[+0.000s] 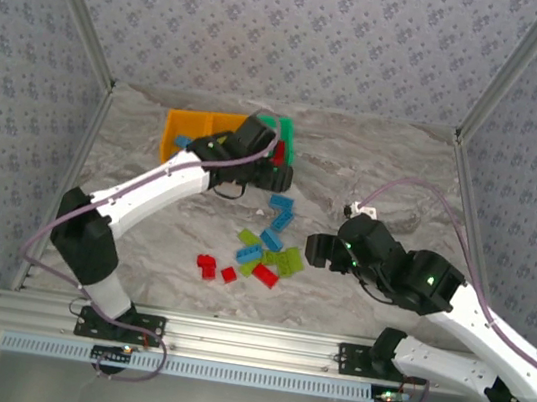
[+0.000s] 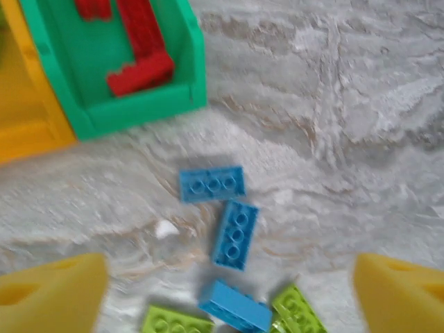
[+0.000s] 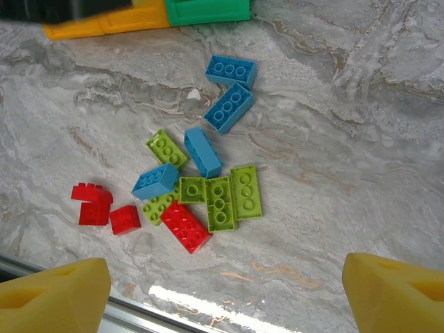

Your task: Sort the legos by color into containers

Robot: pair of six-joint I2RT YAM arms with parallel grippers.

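Loose legos (image 3: 208, 187) in a cluster on the marble-patterned table (image 3: 347, 173), on the near side of the green bin (image 3: 208, 10) and apart from it. Among them, four blue bricks (image 3: 229, 107), two of these closest to the green bin and just beside each other. Farther from the green bin, five lime bricks (image 3: 219, 202), three of them lying side by side. Farthest from it, a few loose red bricks (image 3: 186, 225), toward the table's near edge.

Inside the green bin, several sorted red bricks (image 2: 139, 73), lying against its near wall and floor. Joined to the green bin's left side, in one row, two orange bins (image 1: 193, 129).

Left gripper (image 2: 225, 295): just beside the green bin's near wall, raised above the two closest blue bricks. Yellow fingertips (image 2: 52, 295) spread wide, nothing between them.

Right gripper (image 3: 225, 291): well apart from the green bin, to its near right, above the table just right of the cluster. Jaws wide apart, gripping nothing.
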